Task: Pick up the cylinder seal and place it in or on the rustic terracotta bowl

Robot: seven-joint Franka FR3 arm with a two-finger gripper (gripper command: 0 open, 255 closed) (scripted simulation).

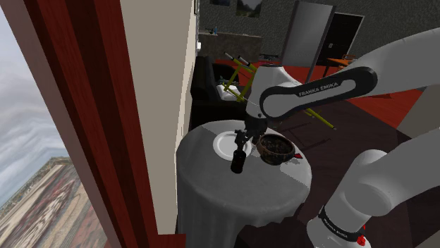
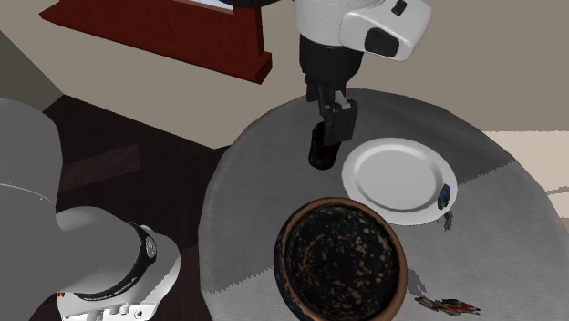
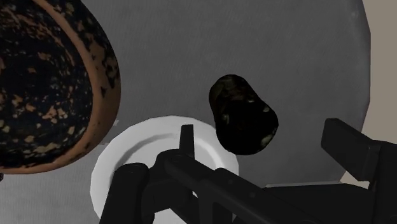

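wide-open gripper (image 3: 262,127) over dark seal (image 3: 242,114)

Dark mottled seal (image 2: 321,150) upright near speckled bowl (image 2: 342,264) (brown-rimmed)

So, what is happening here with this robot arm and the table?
A white robot arm works over a round table with a grey cloth. Its black gripper hangs over a dark cylinder that stands beside a white plate. The fingers are open and do not touch the cylinder, so it is not picked up yet. The dark bowl with the brown rim, where the cylinder should go, sits close by and is empty.
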